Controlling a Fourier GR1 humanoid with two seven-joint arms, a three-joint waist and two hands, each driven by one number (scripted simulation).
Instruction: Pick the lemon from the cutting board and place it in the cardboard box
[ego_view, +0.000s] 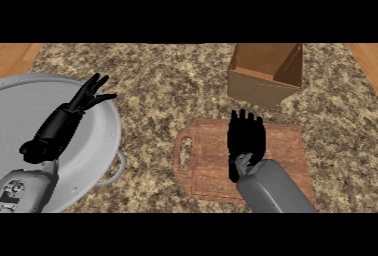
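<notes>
- Left hand (83, 101): it shows at the left of the view, over a large grey pan (111, 130), with its fingers straight and pointing up and to the right. It holds nothing. Its grey forearm comes in from the lower left corner.
- The pan lies on the speckled counter (162, 85) at the left edge, partly cut off by the frame. A small loop handle (118, 170) sticks out at its lower right side, near the board.
- Board (284, 150): a reddish-brown wooden cutting board lies right of the pan, at centre-right, with a slot handle in its left end.
- Right hand (246, 137): it sits over the middle of the board, back of the hand up, fingers stretched flat towards the far edge. The fingers look straight, not curled, so the hand reads as open. Its forearm covers the board's lower middle.
- Lemon: not visible anywhere on the board's bare parts; whether it lies under the right hand cannot be told.
- Box (258, 87): an open cardboard box stands beyond the board, up and slightly right of the hand, with a small gap between them. What shows of its inside is bare brown wall.
</notes>
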